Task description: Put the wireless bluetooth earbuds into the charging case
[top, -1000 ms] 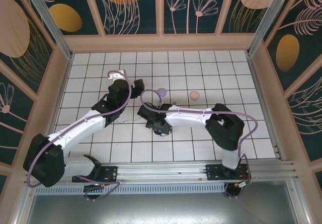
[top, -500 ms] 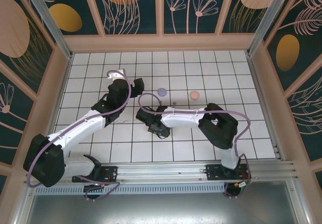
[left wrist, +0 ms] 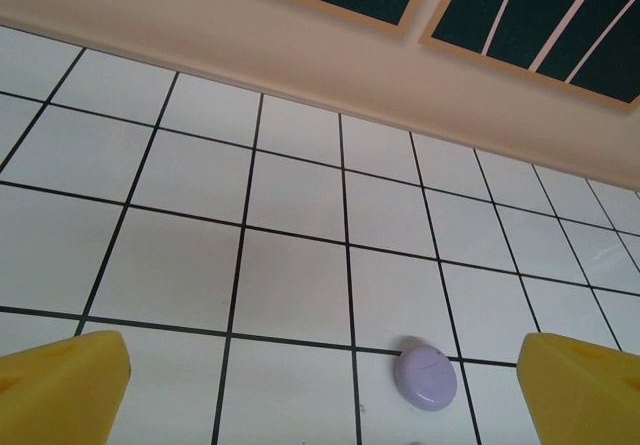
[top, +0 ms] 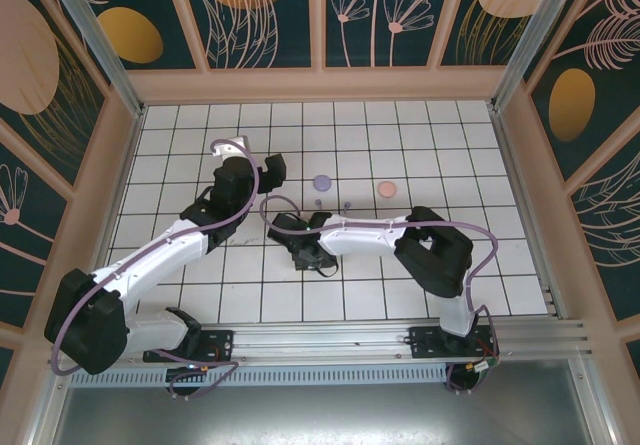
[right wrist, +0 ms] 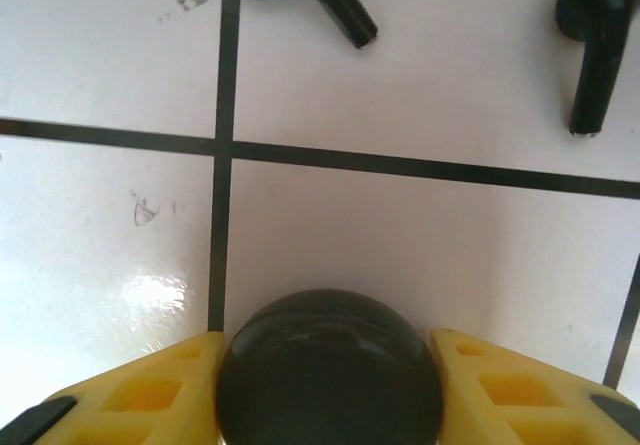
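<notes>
My right gripper point(right wrist: 328, 365) is shut on a round black charging case point(right wrist: 330, 360), its yellow fingers pressing both sides just above the tiled floor. Two black wireless bluetooth earbuds lie ahead of it, one at the upper middle point(right wrist: 340, 0) and one at the upper right point(right wrist: 595, 45). In the top view the right gripper point(top: 305, 255) sits near the table's middle. My left gripper point(left wrist: 325, 385) stands wide open with nothing between its fingers. A closed lilac case point(left wrist: 426, 376) lies on the tiles just ahead of it, toward the right finger.
A lilac case point(top: 322, 182) and a pink case point(top: 387, 189) lie beyond the right arm. Two tiny dark specks point(top: 318, 203) point(top: 348, 204) lie near them, too small to identify. A low peach wall point(left wrist: 330, 55) rims the tiled table point(top: 400, 135).
The right gripper turned and closed its fingers onto the black case. The left gripper stayed in place, still open.
</notes>
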Available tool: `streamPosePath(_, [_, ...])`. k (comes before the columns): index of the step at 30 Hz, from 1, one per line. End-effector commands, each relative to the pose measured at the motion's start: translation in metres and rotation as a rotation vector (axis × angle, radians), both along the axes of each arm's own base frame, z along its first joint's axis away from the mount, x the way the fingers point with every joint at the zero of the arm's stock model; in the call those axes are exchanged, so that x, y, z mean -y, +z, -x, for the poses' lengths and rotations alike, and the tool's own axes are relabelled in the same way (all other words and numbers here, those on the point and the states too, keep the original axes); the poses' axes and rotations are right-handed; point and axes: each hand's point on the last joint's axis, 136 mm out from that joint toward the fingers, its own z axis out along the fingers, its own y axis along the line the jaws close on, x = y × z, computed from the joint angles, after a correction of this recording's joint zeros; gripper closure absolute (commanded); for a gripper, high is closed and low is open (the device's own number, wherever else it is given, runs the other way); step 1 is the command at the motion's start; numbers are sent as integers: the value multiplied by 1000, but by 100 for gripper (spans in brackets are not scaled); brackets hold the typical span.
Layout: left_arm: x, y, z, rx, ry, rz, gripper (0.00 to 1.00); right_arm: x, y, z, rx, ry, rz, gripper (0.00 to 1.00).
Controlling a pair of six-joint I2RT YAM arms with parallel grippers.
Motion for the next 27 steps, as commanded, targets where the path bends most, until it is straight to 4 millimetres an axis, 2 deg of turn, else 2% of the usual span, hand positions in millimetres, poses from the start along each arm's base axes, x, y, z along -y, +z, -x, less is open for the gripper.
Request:
streamPosePath(1, [-4, 10, 0, 35, 6, 8, 1, 18, 0, 3, 3, 147, 139, 43])
streamPosePath(6, [-4, 10, 0, 36, 6, 8, 1, 8, 21, -1, 15, 99, 84, 34])
streamPosePath(8, [-4, 11, 0, 40, 7, 10, 1, 5, 32, -3, 11, 27, 38, 34])
streamPosePath(12, [-4, 13, -1, 43, 10, 12, 1, 12, 47, -8, -1, -213, -40, 33])
streamPosePath(18, [-4, 15, -4, 46, 17, 5, 1, 23, 45, -5, -20, -489, -140, 33])
streamPosePath(27, [-1, 18, -7, 51, 13, 6, 1, 12, 28, -2, -73, -517, -117, 33])
